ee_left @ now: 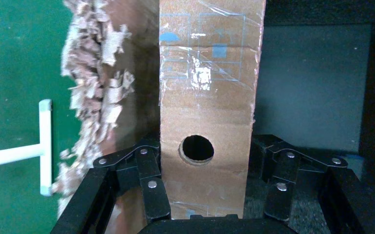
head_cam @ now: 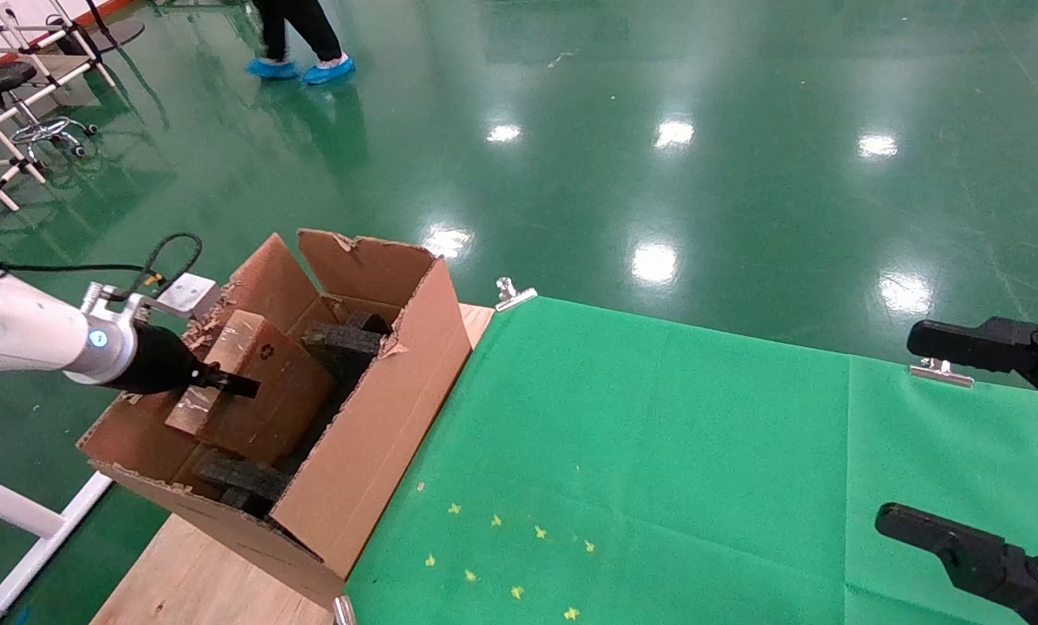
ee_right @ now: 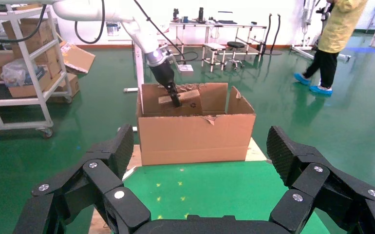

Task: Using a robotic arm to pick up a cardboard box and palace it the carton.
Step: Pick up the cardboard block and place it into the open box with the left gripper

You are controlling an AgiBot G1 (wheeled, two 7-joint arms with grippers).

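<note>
— What is taking up the most room?

— The table [head_cam: 658, 451], under a green cloth, with bare wood showing at its left edge. The carton [head_cam: 380, 425] is sitting on that left end, its flaps standing upright and its edges torn ragged. Black foam blocks [head_cam: 345, 340] are lying inside it.

— And the robotic arm?

— The robotic arm [head_cam: 24, 330], white with a silver wrist and a blue light ring, is reaching in from the left over the carton's torn left wall. Its left gripper [head_cam: 224, 382] is sitting inside the carton's opening.

— What is the claw doing?

— It is clamping the cardboard box [head_cam: 254, 382]. In the left wrist view the black linkage fingers [ee_left: 149, 183] are pressing against the two long sides of the cardboard box [ee_left: 207, 112], one on each side, near the end with the round hole [ee_left: 196, 149]. Shiny clear tape is wrapping the faces.

— Where is the box itself?

— Inside the carton, tilted, lying over the foam blocks; whether it is resting on them cannot be told. The right wrist view is showing its upper end poking just above the carton's rim [ee_right: 180, 100]. A small recycling mark [head_cam: 266, 351] is showing on its upper face.

— And the other arm?

— The right gripper [head_cam: 988, 451] is hanging idle at the far right of the table, well apart from the carton, its two black fingers spread wide with nothing between them.

— Anything smaller?

— Metal clips [head_cam: 515, 293] are pinning the cloth along the far edge, and small yellow marks [head_cam: 502, 555] are dotting it near the front.
</note>
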